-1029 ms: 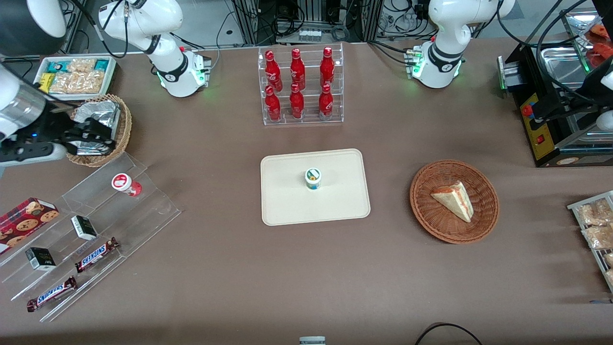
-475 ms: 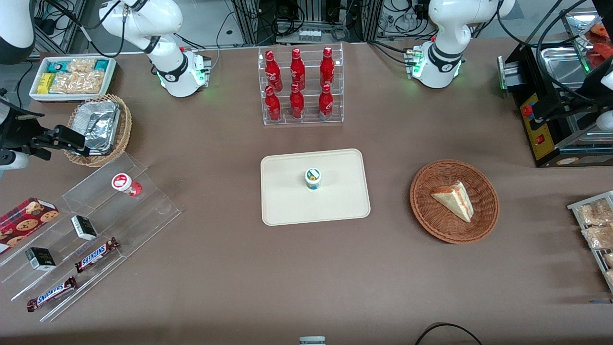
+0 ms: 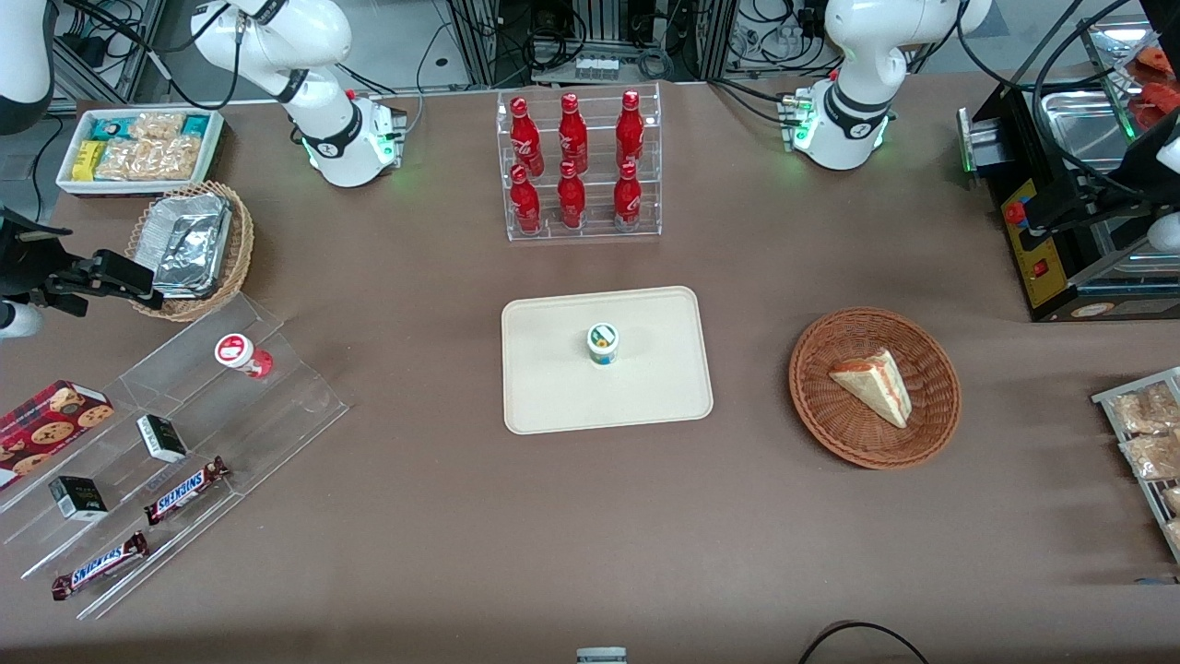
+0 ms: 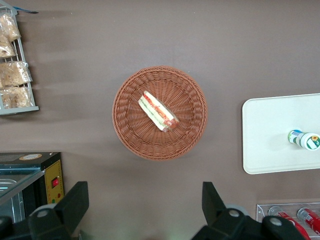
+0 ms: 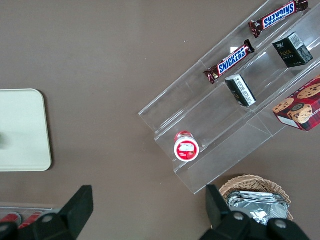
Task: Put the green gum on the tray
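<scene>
One green gum [image 3: 603, 343] bottle stands upright on the tray [image 3: 553, 387], near its middle, well apart from the hand [image 3: 111, 277]. The hand hangs above the surface [image 3: 442, 516] at the working arm's end, just beside the wicker basket [image 3: 241, 242] holding a foil container [image 3: 189, 242]. Its fingers [image 5: 80, 205] stand spread wide with nothing between them. Nearer the front camera than the hand, a clear stepped display stand [image 3: 277, 406] carries a red-lidded gum bottle [image 3: 240, 353], two small dark boxes [image 3: 161, 437], two Snickers bars [image 3: 184, 489] and a cookie box [image 3: 51, 415]. A rack of red bottles [image 3: 576, 166] stands farther from the front camera than the tray. A second wicker basket [image 3: 931, 433] with a wrapped sandwich [image 3: 871, 383] lies toward the parked arm's end.
</scene>
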You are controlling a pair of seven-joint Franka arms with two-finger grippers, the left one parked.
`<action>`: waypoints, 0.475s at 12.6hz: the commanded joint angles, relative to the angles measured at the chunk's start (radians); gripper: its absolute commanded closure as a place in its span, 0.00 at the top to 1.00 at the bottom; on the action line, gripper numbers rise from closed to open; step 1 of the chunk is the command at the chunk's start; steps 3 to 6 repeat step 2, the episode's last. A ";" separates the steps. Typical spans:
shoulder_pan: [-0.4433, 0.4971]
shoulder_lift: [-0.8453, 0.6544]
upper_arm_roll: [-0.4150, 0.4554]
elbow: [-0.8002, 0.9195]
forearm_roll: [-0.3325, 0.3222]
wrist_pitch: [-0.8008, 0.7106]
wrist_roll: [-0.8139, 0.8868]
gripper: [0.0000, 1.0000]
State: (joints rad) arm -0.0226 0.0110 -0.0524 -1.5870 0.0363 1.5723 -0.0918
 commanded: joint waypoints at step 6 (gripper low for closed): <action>-0.014 0.024 0.008 0.041 -0.018 -0.028 -0.003 1.00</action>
